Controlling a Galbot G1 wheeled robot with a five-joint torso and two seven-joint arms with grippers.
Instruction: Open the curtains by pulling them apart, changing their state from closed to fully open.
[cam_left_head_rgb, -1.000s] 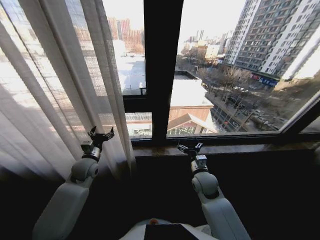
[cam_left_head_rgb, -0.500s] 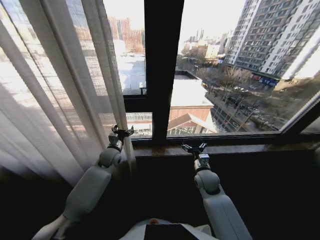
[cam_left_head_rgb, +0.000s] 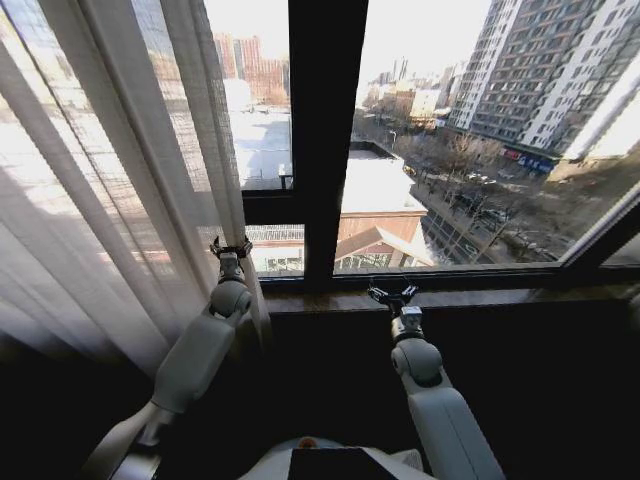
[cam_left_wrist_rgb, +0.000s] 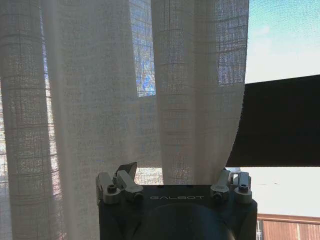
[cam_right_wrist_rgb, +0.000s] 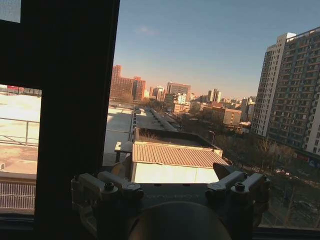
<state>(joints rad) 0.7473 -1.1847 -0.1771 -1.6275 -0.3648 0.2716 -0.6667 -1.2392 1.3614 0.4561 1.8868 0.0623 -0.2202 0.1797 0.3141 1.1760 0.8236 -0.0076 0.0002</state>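
Head view: curtains (cam_left_head_rgb: 110, 180) hang bunched on the left side of the window, covering the left pane from the top edge down past the sill; their inner edge falls just left of the dark centre post (cam_left_head_rgb: 325, 140). Right pane is uncovered, city buildings and street visible through it. Left claw (cam_left_head_rgb: 231, 249) is raised at the inner edge of the curtains, right against the lowest folds near the window sill (cam_left_head_rgb: 450, 296); its fingers look spread apart, no fabric pinched between them as far as can be seen. Right claw (cam_left_head_rgb: 393, 295) sits at sill level just right of the centre post, well apart from the curtains, fingers spread, holding nothing.

Left wrist view: left claw (cam_left_wrist_rgb: 175, 190) points straight at the curtains (cam_left_wrist_rgb: 125, 100); pleats fill most of the frame, and the fabric edge hangs down between the two finger bases. Fingers (cam_left_wrist_rgb: 120, 182) stand wide apart, not closed on the cloth. Dark window bar (cam_left_wrist_rgb: 282, 122) shows past the fabric edge.

Right wrist view: right claw (cam_right_wrist_rgb: 170, 187) faces the bare glass, fingers (cam_right_wrist_rgb: 107, 185) apart and empty; centre post (cam_right_wrist_rgb: 75, 100) on one side, rooftops and tower blocks beyond
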